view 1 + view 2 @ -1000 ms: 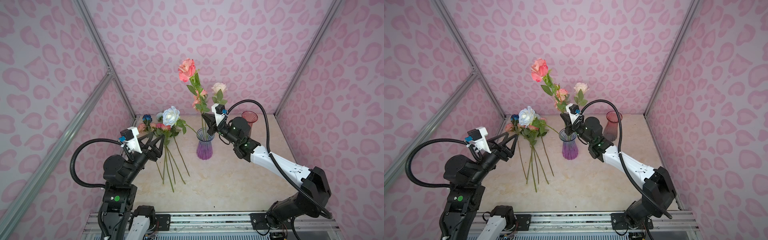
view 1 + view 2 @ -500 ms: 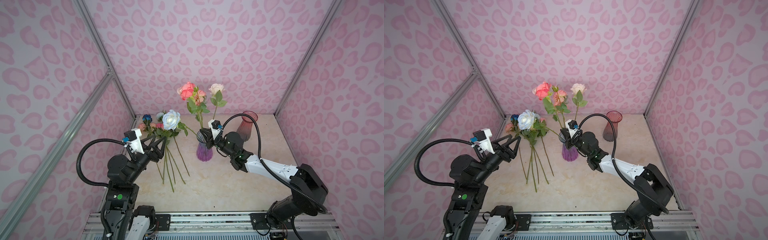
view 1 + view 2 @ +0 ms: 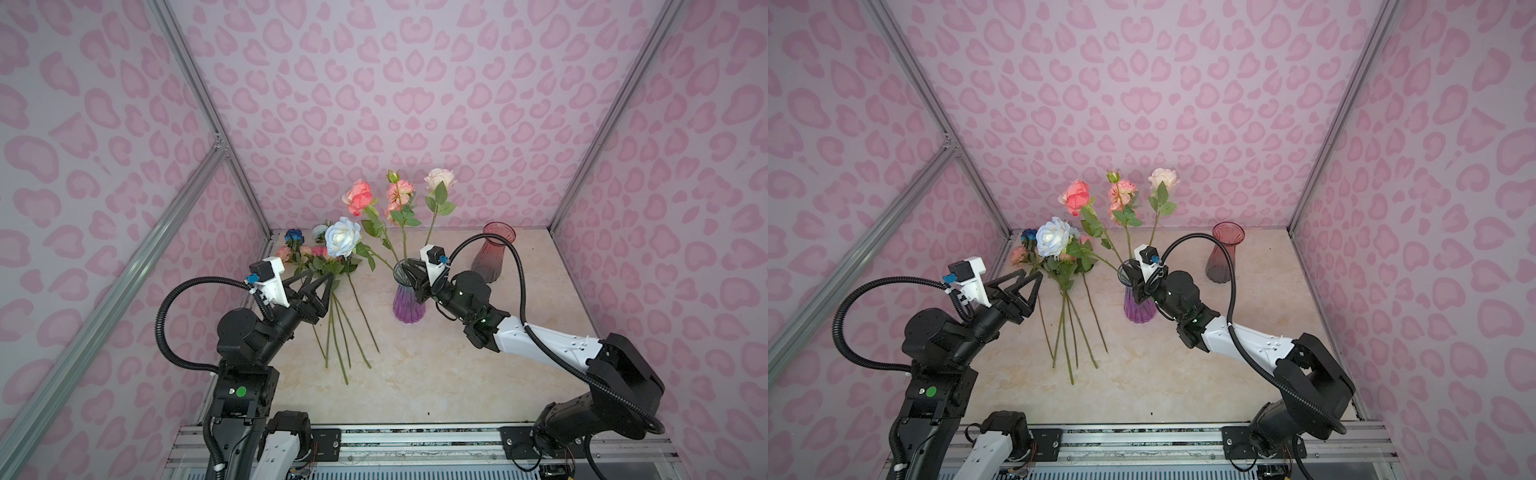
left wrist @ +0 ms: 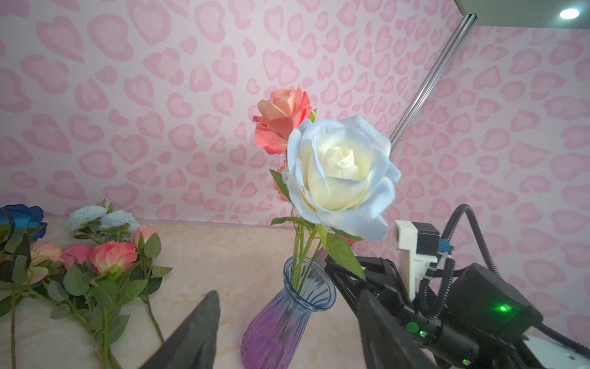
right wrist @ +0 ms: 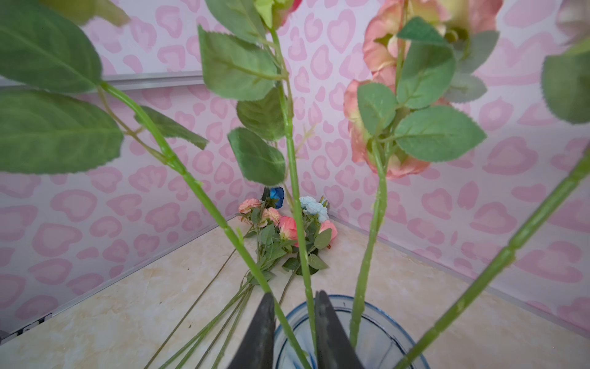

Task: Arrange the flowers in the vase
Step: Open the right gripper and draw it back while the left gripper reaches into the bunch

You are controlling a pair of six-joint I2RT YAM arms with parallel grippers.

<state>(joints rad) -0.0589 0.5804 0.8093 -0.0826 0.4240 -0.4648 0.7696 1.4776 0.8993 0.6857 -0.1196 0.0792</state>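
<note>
The purple-blue vase point(image 3: 408, 305) point(image 3: 1139, 309) point(image 4: 281, 329) stands mid-table with several flowers in it: a coral rose point(image 3: 358, 197) point(image 3: 1076, 195), a pink spray, a cream rose and a white-blue rose point(image 3: 343, 237) point(image 4: 338, 172) leaning left. My right gripper point(image 3: 409, 266) point(image 3: 1127, 268) point(image 5: 295, 294) sits at the vase rim point(image 5: 383, 338), slightly open, with two green stems between its fingers. More flowers point(image 3: 316, 253) point(image 4: 105, 255) point(image 5: 284, 223) lie on the table at the back left. My left gripper point(image 3: 321, 276) point(image 3: 1032, 272) point(image 4: 289, 297) hangs wide open and empty over their stems.
A second, smoky red vase point(image 3: 494, 253) point(image 3: 1223, 255) stands empty at the back right. Long loose stems point(image 3: 340, 332) fan toward the front between my left arm and the purple vase. Patterned pink walls close in the back and both sides.
My right gripper came down from high above the vase to its rim, lowering the coral rose into it, and its jaws have parted. My left arm shifted slightly.
</note>
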